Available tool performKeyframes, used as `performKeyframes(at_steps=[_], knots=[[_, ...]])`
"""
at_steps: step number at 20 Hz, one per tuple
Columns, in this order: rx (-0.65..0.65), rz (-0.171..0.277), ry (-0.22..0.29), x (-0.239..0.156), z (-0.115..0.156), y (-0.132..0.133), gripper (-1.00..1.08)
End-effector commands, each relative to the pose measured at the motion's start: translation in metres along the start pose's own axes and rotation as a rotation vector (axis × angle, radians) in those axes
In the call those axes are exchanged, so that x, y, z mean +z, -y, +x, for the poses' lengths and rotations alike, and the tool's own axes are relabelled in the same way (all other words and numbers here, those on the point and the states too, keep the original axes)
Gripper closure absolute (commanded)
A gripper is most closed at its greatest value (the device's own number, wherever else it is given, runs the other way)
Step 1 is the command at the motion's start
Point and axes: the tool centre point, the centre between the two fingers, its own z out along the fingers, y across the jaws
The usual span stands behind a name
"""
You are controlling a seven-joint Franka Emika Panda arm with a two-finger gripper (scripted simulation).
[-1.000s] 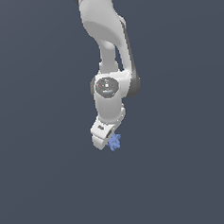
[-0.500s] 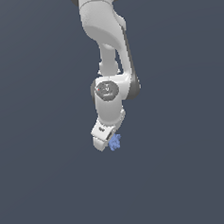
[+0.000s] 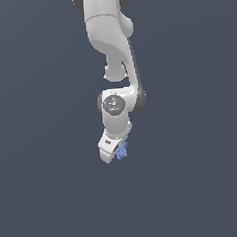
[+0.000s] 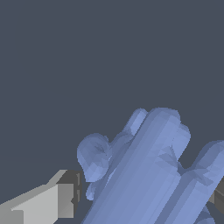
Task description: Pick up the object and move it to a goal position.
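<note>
The object (image 3: 123,151) is a small periwinkle-blue spiky lump, lying at the tip of the white gripper (image 3: 118,153) below the arm's wrist in the exterior view. It rests on the plain dark floor. In the wrist view the object (image 4: 148,170) fills the near field as thick blue lobes, with one grey finger pad (image 4: 70,192) a little off its left side and a sliver of the other finger (image 4: 218,194) at the picture's edge. The gripper (image 4: 144,197) is open around the object. No goal marker shows in either view.
The white arm (image 3: 110,46) comes down from the exterior view's upper middle. All around it is a uniform dark grey-blue ground (image 3: 45,195) with no other objects or edges in sight.
The arm's upper links have swung slightly, and the gripper has come down a little while the object has not moved, both staying near the middle of the exterior view. The object is not yet gripped.
</note>
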Motion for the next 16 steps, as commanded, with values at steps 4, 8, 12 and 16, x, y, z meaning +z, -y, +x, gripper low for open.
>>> performKeyframes(at_steps=[4,8,12,16], knots=[[-0.001,0.003,0.001,0.0026,0.0005,0.0011,1.08],[-0.001,0.003,0.001,0.0026,0.0005,0.0011,1.08],[0.000,-0.001,-0.001,0.0000,0.0005,-0.0005,1.08],[0.000,-0.001,-0.001,-0.0057,-0.0009,0.0005,1.08]])
